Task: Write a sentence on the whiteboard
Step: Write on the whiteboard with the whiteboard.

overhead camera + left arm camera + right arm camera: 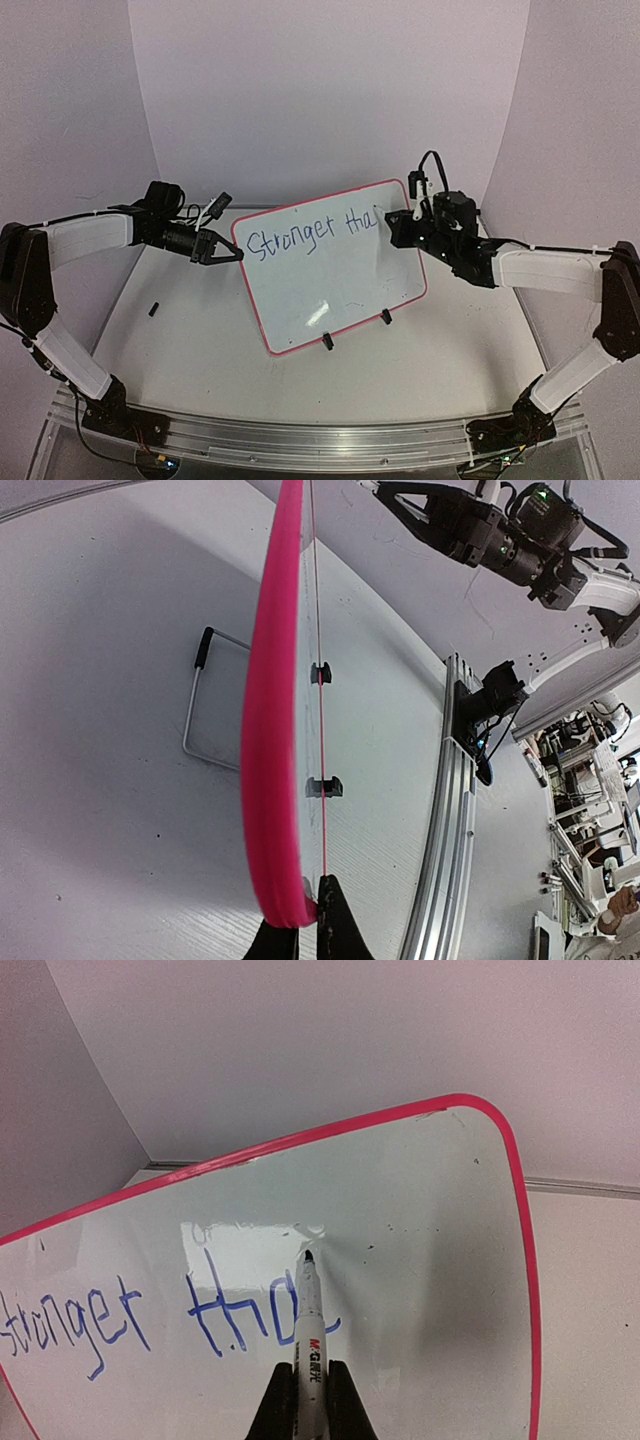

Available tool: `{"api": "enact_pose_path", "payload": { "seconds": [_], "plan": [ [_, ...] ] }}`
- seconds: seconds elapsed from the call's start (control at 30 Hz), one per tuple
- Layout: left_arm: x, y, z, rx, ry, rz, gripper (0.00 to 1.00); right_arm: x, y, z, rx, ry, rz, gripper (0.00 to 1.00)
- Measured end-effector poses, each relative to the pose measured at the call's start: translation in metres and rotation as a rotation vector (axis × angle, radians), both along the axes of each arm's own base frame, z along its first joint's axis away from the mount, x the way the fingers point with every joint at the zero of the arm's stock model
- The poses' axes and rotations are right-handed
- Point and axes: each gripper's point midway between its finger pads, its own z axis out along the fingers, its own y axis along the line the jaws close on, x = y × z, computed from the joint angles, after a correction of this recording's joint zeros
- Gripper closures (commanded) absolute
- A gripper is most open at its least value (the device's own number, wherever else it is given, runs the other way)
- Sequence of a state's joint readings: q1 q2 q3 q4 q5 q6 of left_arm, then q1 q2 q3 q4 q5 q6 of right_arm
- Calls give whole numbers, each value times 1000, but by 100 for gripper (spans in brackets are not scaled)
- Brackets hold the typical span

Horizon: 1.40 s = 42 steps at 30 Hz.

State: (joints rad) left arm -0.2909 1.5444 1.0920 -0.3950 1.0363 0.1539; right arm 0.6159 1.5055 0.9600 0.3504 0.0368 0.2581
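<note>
The whiteboard stands tilted on the table, its red-pink rim seen edge-on in the left wrist view. Blue lettering, the sentence, reads "Stronger tha" along the top of the board. My left gripper is shut on the board's left edge, its fingertips pinching the rim. My right gripper is shut on a white marker. The marker's dark tip rests at the board just right of the "a". In the top view the right gripper sits at the board's upper right.
Two black clip feet hold the board's lower edge. A small black piece lies on the table at left. A wire loop lies behind the board. An aluminium rail runs along the near edge.
</note>
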Motion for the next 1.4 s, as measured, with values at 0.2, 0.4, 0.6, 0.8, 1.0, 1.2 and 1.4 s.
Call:
{"api": "enact_pose_path", "payload": {
  "seconds": [0.2,0.4,0.6,0.8,1.0,1.2,1.4],
  "plan": [
    [0,0,0,0,1,-1,100,4,5,-13,-18,24,9,100],
    [1,0,-1,0,5,1,100,5,5,-18,-25,35,9,100],
    [1,0,-1,-2,8,0,100,1,3,-26,-23,52,7,100],
    [1,0,-1,-4,12,1,100,-7,-1,-41,-26,88,8,100],
    [1,0,-2,-4,11,0,100,-9,-2,-35,-17,79,11,100],
    [1,0,-2,-4,9,-2,100,-9,-2,-21,-5,52,15,100],
    [1,0,-2,-4,9,-2,100,-4,2,-6,3,20,19,100]
  ]
}}
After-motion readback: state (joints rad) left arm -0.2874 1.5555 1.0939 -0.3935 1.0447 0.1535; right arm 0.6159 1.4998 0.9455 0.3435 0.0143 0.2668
